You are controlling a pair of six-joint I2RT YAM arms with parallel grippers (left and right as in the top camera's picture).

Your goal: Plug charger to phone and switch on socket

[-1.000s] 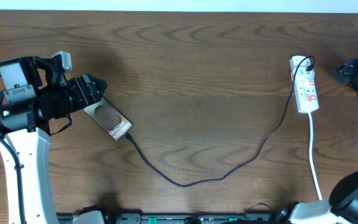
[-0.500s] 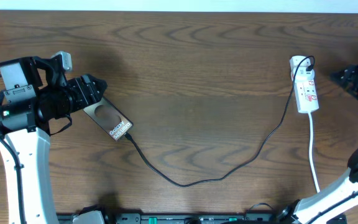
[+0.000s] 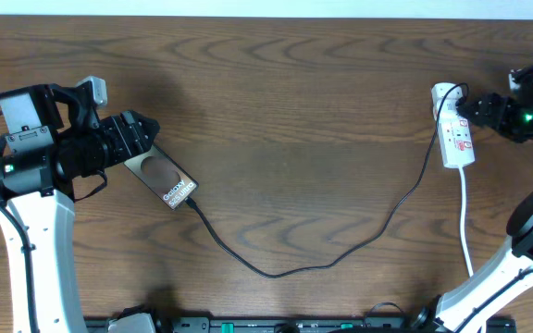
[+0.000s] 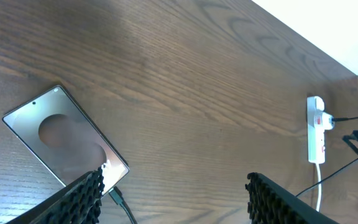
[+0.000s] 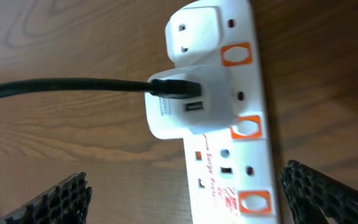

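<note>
The bronze phone lies flat at the left of the table, also seen in the left wrist view as the phone. The thin black charger runs from the phone's lower end across to the white socket; its plug tip sits against the phone's bottom edge. My left gripper hovers open over the phone's upper end, holding nothing. My right gripper is open over the socket, one finger on each side of it. A white adapter with the black cable sits in the strip.
Orange rocker switches line one edge of the strip. The strip's white cord runs toward the table's front edge. The right arm reaches in from the right edge.
My right gripper has moved left from the table's right edge to just over the socket. The left arm, phone and cable have not moved.
</note>
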